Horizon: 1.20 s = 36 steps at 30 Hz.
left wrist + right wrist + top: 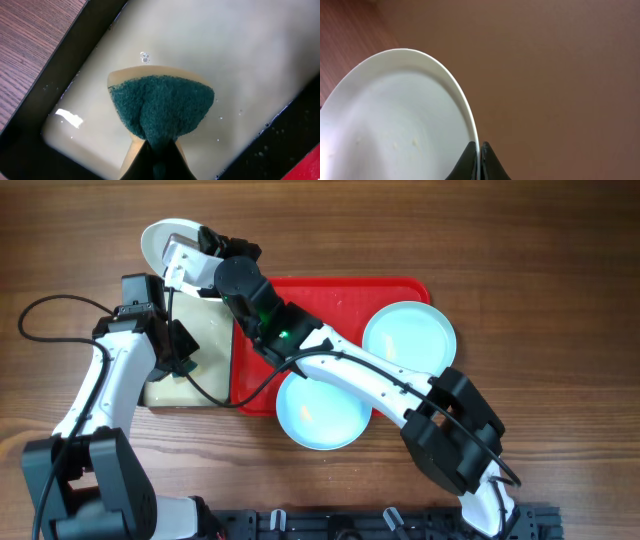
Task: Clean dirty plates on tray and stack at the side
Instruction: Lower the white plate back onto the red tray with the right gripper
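White plate (395,115), specks on it, is held beyond the small tray's (65,65) far edge, pinched at the rim alone by my right gripper (480,146): scrubbing could lever it loose. Left gripper (156,150) is clamped on the sponge (160,107) over soapy water (drips likely). One blue plate (408,335) overhangs the red tray's (340,290) right edge, a second blue plate (320,420) its near edge; either could tip. Open tabletop lies right.

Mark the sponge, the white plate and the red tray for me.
sponge (162,107), left wrist view, middle of its green scrub face
white plate (395,115), right wrist view, its inner face
red tray (340,298), overhead view, bare floor near its top edge
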Each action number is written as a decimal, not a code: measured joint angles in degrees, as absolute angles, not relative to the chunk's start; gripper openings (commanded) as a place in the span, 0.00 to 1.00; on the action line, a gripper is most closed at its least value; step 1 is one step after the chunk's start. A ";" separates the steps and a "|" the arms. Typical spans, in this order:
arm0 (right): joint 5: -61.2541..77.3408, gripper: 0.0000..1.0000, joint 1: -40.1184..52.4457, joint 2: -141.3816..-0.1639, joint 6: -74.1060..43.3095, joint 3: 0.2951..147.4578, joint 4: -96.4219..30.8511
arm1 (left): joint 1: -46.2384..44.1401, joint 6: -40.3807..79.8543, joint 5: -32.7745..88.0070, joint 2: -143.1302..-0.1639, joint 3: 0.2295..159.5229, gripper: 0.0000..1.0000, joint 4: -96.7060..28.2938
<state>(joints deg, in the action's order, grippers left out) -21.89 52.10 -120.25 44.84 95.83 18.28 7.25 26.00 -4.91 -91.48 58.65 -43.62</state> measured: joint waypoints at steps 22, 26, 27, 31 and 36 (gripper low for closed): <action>-9.15 0.04 42.59 -118.50 -6.92 95.98 -7.14 | 7.25 26.00 -4.93 -91.48 58.65 0.04 -43.40; -4.10 0.04 38.57 -112.44 -12.69 96.05 -17.19 | 7.22 26.00 -4.93 -91.48 58.65 0.04 -43.22; -2.74 0.04 37.01 -110.21 -13.58 96.07 -20.80 | 7.25 26.00 -4.93 -91.48 58.65 0.04 -43.20; -0.89 0.04 32.40 -105.06 -15.22 96.73 -32.64 | 7.25 26.00 -4.93 -91.48 58.65 0.04 -43.20; 0.19 0.04 28.86 -104.66 -15.40 96.75 -42.89 | 7.25 26.00 -4.91 -91.48 58.65 0.04 -43.18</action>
<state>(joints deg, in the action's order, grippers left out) 0.19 28.86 -104.66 -15.40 96.75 -42.89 7.25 26.00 -4.91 -91.48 58.65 -43.18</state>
